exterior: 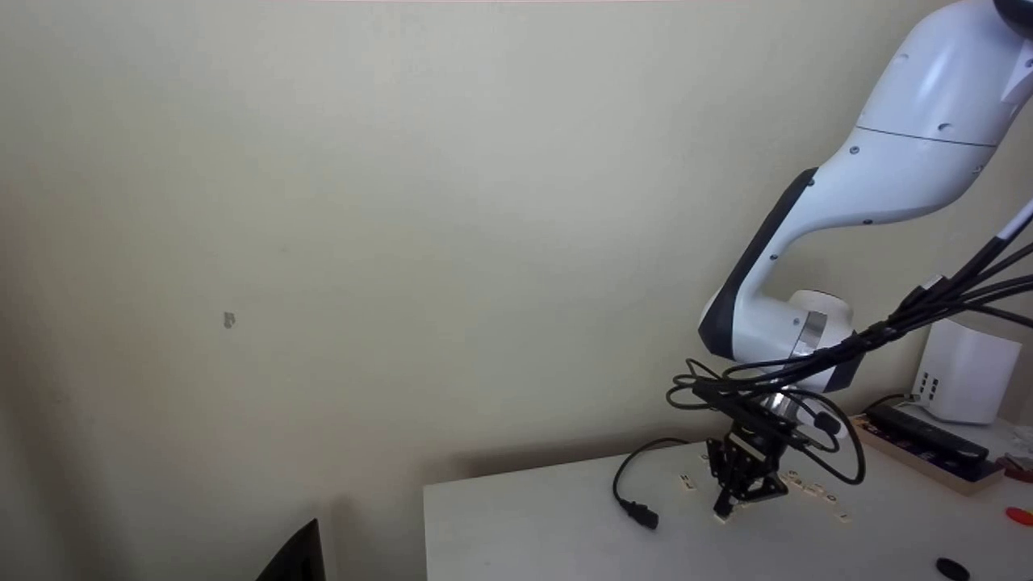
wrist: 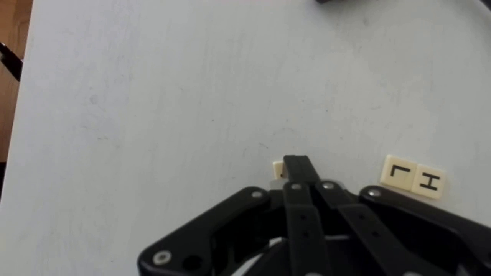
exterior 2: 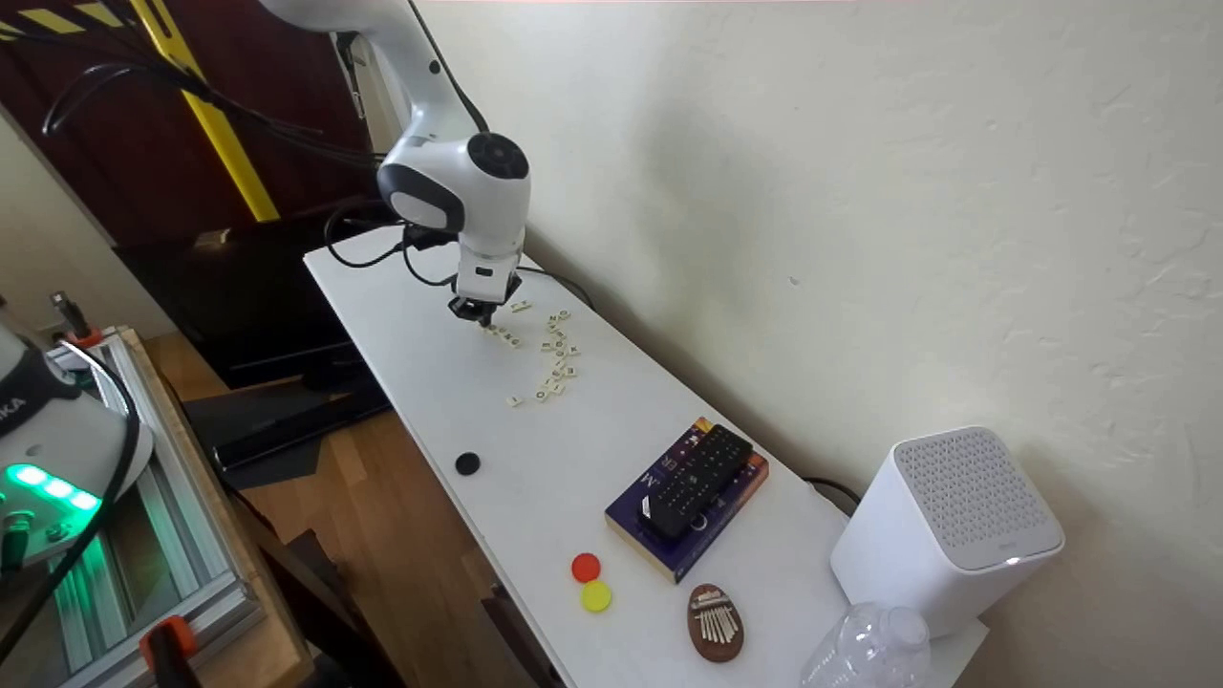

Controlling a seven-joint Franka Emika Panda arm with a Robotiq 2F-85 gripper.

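My gripper is shut, its two black fingertips pressed together and pointing down at the white table. A cream letter tile peeks out beside the fingertips; most of it is hidden behind them, and whether they touch it I cannot tell. To the right in the wrist view lie two joined tiles, an L and an H. In an exterior view the gripper is low at the near end of a short row of tiles. A loose group of several more tiles lies close by.
A black cable plug rests on the table. Farther along are a black disc, red disc, yellow disc, book under a remote, thumb piano, bottle and white box. A wall borders one side.
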